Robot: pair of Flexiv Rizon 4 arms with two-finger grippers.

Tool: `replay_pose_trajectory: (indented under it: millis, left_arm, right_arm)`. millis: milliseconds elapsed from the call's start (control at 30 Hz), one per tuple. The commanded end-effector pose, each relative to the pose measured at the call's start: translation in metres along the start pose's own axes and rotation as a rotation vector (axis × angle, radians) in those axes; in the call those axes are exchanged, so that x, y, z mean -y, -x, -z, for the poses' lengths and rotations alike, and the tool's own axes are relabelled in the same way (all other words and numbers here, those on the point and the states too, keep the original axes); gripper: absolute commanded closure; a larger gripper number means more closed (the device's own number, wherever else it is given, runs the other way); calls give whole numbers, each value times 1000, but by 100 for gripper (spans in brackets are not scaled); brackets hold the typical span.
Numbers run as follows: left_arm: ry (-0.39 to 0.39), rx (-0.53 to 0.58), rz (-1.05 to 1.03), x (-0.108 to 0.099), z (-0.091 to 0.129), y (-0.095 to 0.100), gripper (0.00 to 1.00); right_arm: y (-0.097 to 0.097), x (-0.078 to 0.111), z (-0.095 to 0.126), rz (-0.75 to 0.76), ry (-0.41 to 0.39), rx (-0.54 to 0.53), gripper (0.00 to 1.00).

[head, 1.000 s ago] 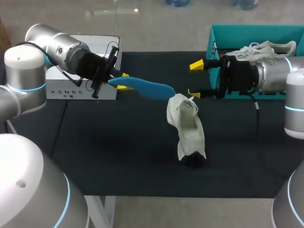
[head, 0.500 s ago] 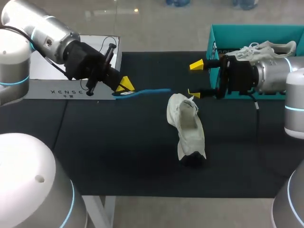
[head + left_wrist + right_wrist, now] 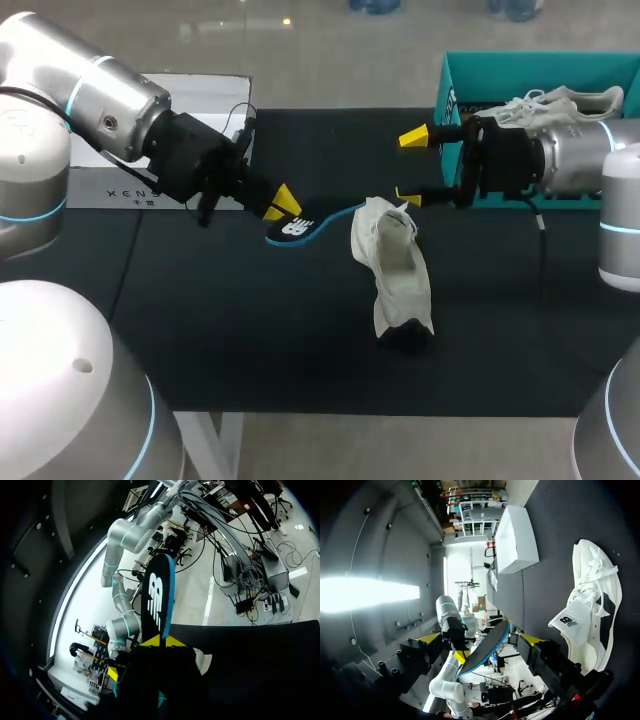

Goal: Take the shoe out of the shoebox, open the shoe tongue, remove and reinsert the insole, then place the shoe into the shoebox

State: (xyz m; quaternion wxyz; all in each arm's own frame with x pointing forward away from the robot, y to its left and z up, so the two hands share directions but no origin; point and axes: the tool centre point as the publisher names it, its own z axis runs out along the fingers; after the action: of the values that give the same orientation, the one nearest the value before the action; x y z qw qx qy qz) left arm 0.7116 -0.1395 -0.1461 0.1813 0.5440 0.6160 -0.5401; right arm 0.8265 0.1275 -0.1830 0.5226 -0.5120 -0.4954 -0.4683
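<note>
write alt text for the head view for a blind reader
The left gripper holds a blue insole, its far end near the white shoe on the black table. The open right gripper hovers beside the teal shoebox, which holds another shoe.

Blue, cream, teal and yellow on a black table (image 3: 250,340).
The insole (image 3: 300,226) in the yellow-tipped left claw (image 3: 281,204) is bright blue, and its black face carries a white logo. Near the right claw (image 3: 411,166), also yellow-tipped, is a cream shoe (image 3: 392,262) with a white sole. Behind that claw, the teal shoebox (image 3: 530,72) holds a pale grey-white second shoe (image 3: 565,100).
</note>
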Motion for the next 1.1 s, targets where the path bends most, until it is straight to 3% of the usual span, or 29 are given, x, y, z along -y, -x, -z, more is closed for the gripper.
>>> replay_pose_trajectory:
  millis: [33, 567, 833, 1100]
  left_arm:
    - [1, 2, -16, -7, -21, 6, 100]
    - [14, -74, -100, -35, -47, 48, 100]
    - [28, -89, -106, -47, -59, 45, 100]
    - [55, -90, -102, -52, -56, 41, 100]
  right_arm:
    - [0, 1, 0, 0, 2, 2, 0]
    - [0, 1, 0, 0, 2, 2, 0]
    - [0, 1, 0, 0, 2, 2, 0]
    - [0, 1, 0, 0, 2, 2, 0]
